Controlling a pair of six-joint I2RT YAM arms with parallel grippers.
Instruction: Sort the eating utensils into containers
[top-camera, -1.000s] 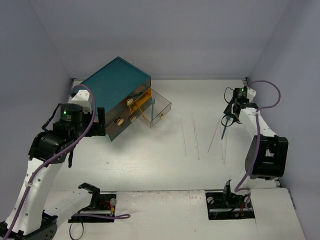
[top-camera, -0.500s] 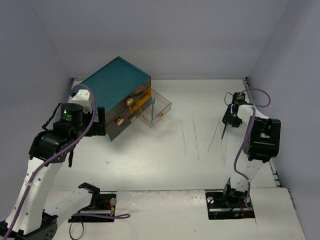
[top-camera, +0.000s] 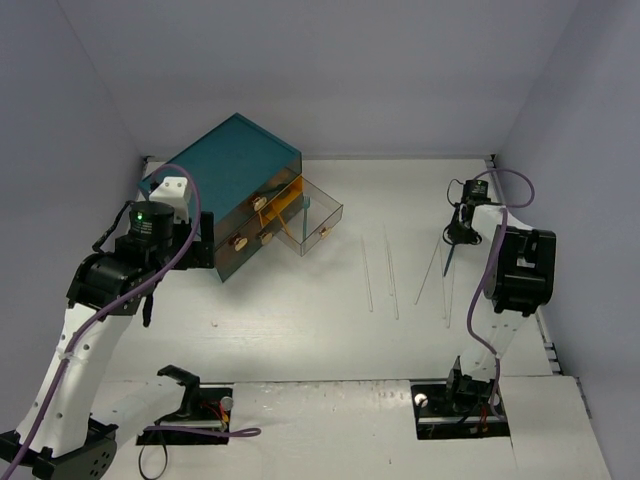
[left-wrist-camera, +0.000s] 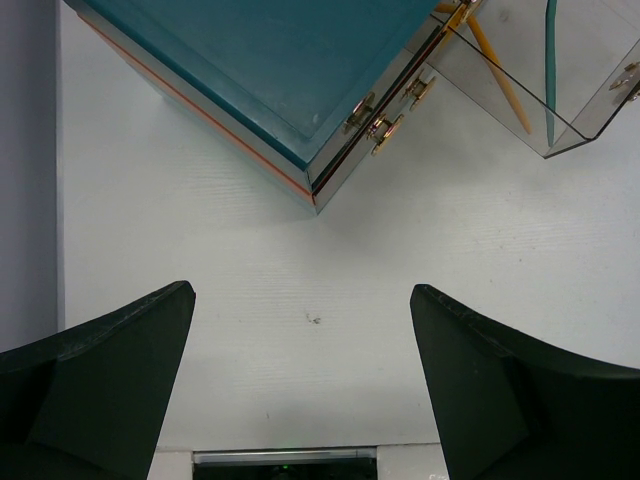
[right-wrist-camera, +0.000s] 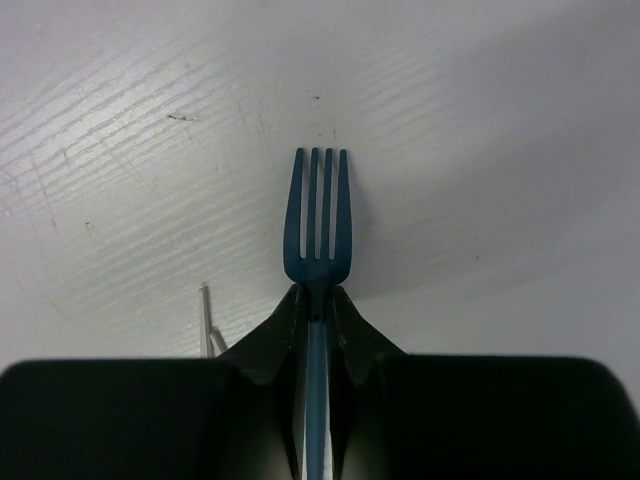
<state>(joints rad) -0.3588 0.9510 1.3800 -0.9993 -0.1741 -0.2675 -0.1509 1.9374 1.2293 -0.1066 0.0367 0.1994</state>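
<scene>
Right wrist view — right gripper (right-wrist-camera: 317, 303) pinched on blue fork (right-wrist-camera: 317, 225) at its neck, tines pointing out over the table (right-wrist-camera: 480, 120). Left gripper (left-wrist-camera: 300, 370) spread wide, hovering near the teal chest (left-wrist-camera: 270, 70) corner. Clear drawer (top-camera: 320, 215) stands pulled out — clear utensils (top-camera: 390, 270) lie mid-table.

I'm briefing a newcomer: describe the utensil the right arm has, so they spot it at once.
Go to the right side of the white table, where the right gripper reaches down. Clamped in it is a blue fork, four tines pointing away from the wrist. The thin utensils lying nearby are clear, not blue.
</scene>
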